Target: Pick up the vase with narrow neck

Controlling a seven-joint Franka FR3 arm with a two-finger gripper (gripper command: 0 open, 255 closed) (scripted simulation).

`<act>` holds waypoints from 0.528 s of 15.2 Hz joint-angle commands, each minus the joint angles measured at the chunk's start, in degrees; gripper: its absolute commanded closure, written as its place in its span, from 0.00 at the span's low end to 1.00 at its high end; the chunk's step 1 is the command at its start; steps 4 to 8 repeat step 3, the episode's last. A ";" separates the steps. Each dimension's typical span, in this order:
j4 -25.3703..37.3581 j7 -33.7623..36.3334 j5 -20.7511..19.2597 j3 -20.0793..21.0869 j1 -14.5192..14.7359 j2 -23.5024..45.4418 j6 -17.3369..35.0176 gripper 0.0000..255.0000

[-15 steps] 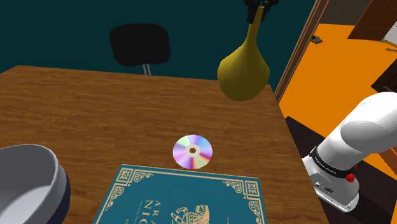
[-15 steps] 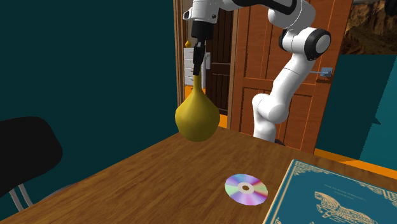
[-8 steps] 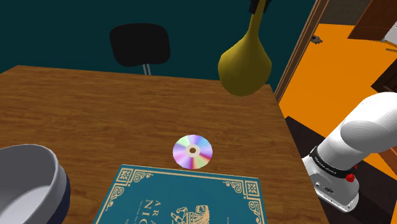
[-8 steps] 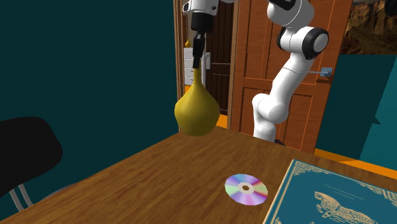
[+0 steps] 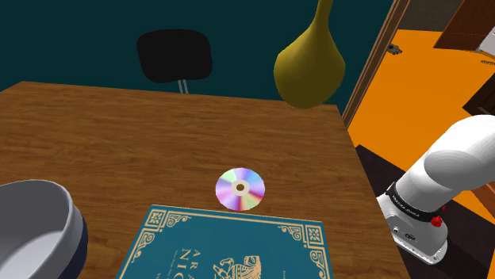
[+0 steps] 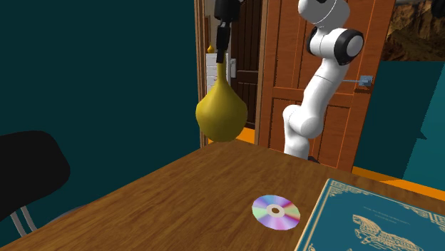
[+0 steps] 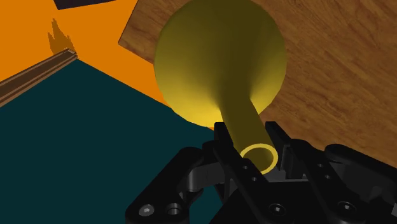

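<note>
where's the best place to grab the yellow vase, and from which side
The narrow neck just under the rim of the vase, from above: the round belly is far too wide for the jaws. The gripper clasps it there, and it hangs clear of the table.

Even, fairly bright light; soft, flat shading.

Open air is left between the hanging vase [image 5: 309, 67] and the far corner of the table [image 5: 119, 135]. Bare wood is seen across the far half; the near half is taken up by a disc [image 5: 240, 190], a teal book [image 5: 238, 247] and a bowl [image 5: 36, 218]. A black chair [image 5: 174, 55] is set beyond the far edge.
</note>
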 commanded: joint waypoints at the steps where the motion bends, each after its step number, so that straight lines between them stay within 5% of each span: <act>1: 3.02 0.21 -0.27 0.18 -0.15 1.22 -1.75 1.00; 8: 3.22 0.23 -0.29 0.18 -0.16 1.30 -1.87 1.00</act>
